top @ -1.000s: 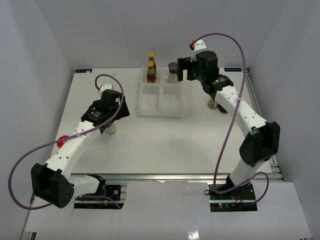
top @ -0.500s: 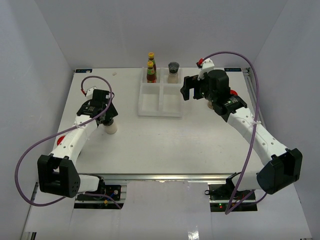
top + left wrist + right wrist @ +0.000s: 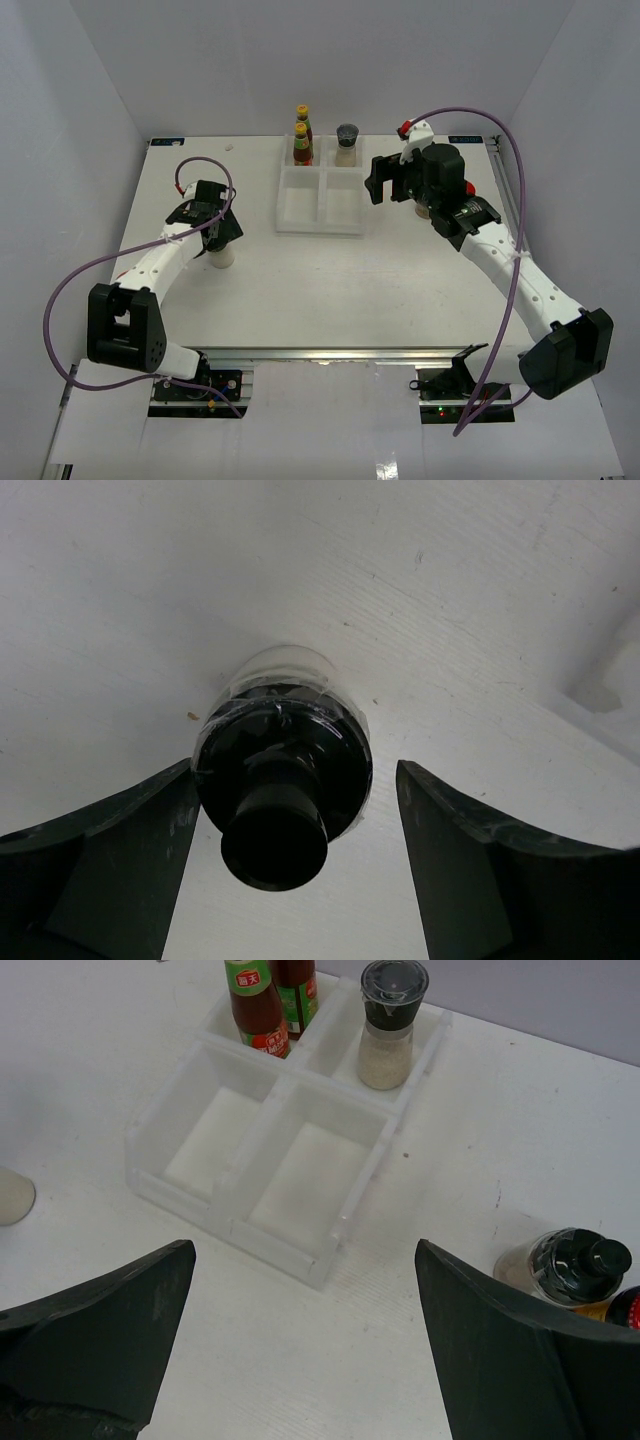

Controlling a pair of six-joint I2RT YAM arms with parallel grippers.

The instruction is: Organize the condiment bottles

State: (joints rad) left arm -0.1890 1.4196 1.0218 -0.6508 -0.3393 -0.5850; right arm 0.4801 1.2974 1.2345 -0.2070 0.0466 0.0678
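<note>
A black-capped shaker [image 3: 283, 780] stands on the table left of the tray and shows as a pale base in the top view [image 3: 222, 259]. My left gripper [image 3: 295, 770] [image 3: 214, 238] is open and straddles its cap, with a gap at the right finger. Two red sauce bottles [image 3: 303, 140] [image 3: 258, 1005] stand in the tray's back left compartment. A grey-lidded pale shaker [image 3: 346, 143] [image 3: 388, 1025] stands in the back right one. My right gripper [image 3: 303, 1250] [image 3: 378, 180] is open and empty, above the table right of the tray. Another black-capped shaker [image 3: 565, 1265] and a red-lidded jar [image 3: 625, 1310] stand at its right.
The white divided tray [image 3: 320, 228] [image 3: 240, 1225] sits at mid table; its two front compartments hold nothing. The right arm hides most of the bottles at the right in the top view. White walls enclose the table on three sides.
</note>
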